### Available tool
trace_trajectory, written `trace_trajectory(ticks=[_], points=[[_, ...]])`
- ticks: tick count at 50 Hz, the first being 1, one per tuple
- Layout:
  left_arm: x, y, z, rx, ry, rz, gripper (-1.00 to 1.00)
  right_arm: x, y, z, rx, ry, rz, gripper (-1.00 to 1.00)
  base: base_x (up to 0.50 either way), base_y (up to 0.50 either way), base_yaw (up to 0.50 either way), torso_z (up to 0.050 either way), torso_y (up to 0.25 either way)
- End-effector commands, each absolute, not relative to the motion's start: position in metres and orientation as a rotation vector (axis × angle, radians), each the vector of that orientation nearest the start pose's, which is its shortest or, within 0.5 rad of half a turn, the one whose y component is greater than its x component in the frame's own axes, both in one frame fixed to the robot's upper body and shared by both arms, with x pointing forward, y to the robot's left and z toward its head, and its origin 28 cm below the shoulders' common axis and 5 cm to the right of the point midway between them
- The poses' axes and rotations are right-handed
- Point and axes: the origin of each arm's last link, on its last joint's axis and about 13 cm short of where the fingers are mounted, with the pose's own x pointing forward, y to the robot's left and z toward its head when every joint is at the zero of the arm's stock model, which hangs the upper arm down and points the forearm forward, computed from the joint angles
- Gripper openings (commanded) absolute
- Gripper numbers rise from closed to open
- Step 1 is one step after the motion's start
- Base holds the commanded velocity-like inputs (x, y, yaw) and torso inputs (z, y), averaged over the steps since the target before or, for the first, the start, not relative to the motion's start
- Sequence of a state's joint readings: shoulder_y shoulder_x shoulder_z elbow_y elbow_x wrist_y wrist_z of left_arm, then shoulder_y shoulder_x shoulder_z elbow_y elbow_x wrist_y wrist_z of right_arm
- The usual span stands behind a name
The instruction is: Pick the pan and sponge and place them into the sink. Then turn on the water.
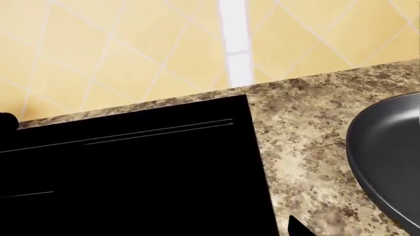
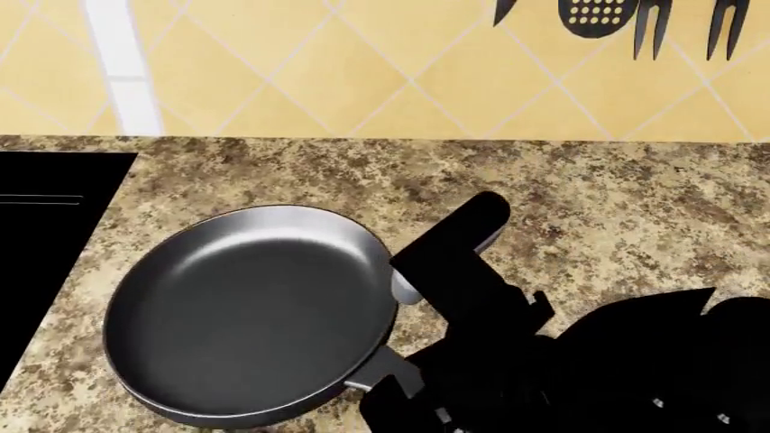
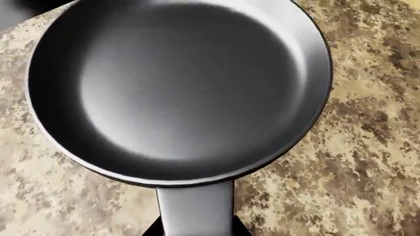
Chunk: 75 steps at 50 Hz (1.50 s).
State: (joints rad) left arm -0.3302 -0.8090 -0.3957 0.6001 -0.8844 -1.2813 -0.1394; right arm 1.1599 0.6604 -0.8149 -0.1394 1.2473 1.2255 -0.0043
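Observation:
The dark grey pan (image 2: 247,311) sits on the granite counter, its short handle (image 2: 371,372) pointing toward me. It fills the right wrist view (image 3: 177,83). My right gripper (image 3: 195,230) has one black fingertip (image 3: 155,229) against each side of the handle, jaws closed on it. It shows in the head view (image 2: 398,397) at the pan's near right. The black sink (image 2: 42,244) lies left of the pan and shows in the left wrist view (image 1: 131,172). Only one left fingertip (image 1: 298,229) shows, over the counter strip between sink and pan (image 1: 390,162). The sponge and water are out of view.
Black utensils (image 2: 601,23) hang on the yellow tiled wall (image 2: 361,72) at the back right. Granite counter (image 2: 626,216) stretches right of the pan. My black right arm (image 2: 601,370) fills the lower right of the head view. A small dark shape (image 1: 7,122) sits at the sink's far rim.

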Motion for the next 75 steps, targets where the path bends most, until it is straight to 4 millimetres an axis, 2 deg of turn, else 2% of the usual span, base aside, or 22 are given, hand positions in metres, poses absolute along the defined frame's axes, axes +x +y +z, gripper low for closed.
trace_trajectory(ticks=[1,2,8,16,22,29,38,40,49,54,57,75], points=[[0.196,0.356,0.206,0.168,0.257,0.063,1.0,0.285,-0.134,0.231,-0.313,0.537,0.701,-1.0,0.0,0.0,0.0,0.0,0.0],[0.2,0.347,0.202,0.17,0.26,0.06,1.0,0.282,-0.134,0.234,-0.322,0.507,0.689,-1.0,0.0,0.0,0.0,0.0,0.01],[0.198,0.352,0.205,0.171,0.256,0.064,1.0,0.277,-0.135,0.242,-0.326,0.413,0.648,-1.0,0.0,0.0,0.0,0.0,0.002],[0.193,0.358,0.209,0.166,0.251,0.068,1.0,0.271,-0.141,0.245,-0.25,0.417,0.614,-1.0,0.0,0.0,0.0,0.0,0.001],[0.196,0.354,0.212,0.174,0.246,0.066,1.0,0.267,-0.143,0.247,-0.206,0.407,0.627,-1.0,0.0,0.0,0.0,0.0,0.002],[0.198,0.347,0.208,0.172,0.249,0.066,1.0,0.265,-0.144,0.248,-0.251,0.391,0.636,-1.0,0.0,0.0,0.0,0.0,0.001],[0.194,0.357,0.213,0.166,0.242,0.073,1.0,0.264,-0.143,0.244,-0.304,0.399,0.661,-1.0,0.0,0.0,0.0,0.0,0.001],[0.196,0.351,0.209,0.166,0.244,0.073,1.0,0.265,-0.143,0.246,-0.292,0.389,0.653,-1.0,0.02,0.49,0.0,0.0,0.0],[0.19,0.362,0.212,0.157,0.243,0.077,1.0,0.262,-0.144,0.245,-0.283,0.399,0.639,-1.0,0.06,0.36,0.0,0.002,0.002],[0.189,0.362,0.213,0.161,0.242,0.076,1.0,0.262,-0.144,0.242,-0.293,0.403,0.643,-1.0,0.06,0.34,0.0,0.0,0.002],[0.193,0.352,0.209,0.164,0.244,0.075,1.0,0.262,-0.144,0.241,-0.294,0.4,0.649,-1.0,0.1,0.45,0.0,0.0,0.0],[0.189,0.356,0.208,0.162,0.247,0.085,1.0,0.261,-0.143,0.236,-0.286,0.414,0.65,-1.0,0.09,0.5,0.0,0.001,0.002]])
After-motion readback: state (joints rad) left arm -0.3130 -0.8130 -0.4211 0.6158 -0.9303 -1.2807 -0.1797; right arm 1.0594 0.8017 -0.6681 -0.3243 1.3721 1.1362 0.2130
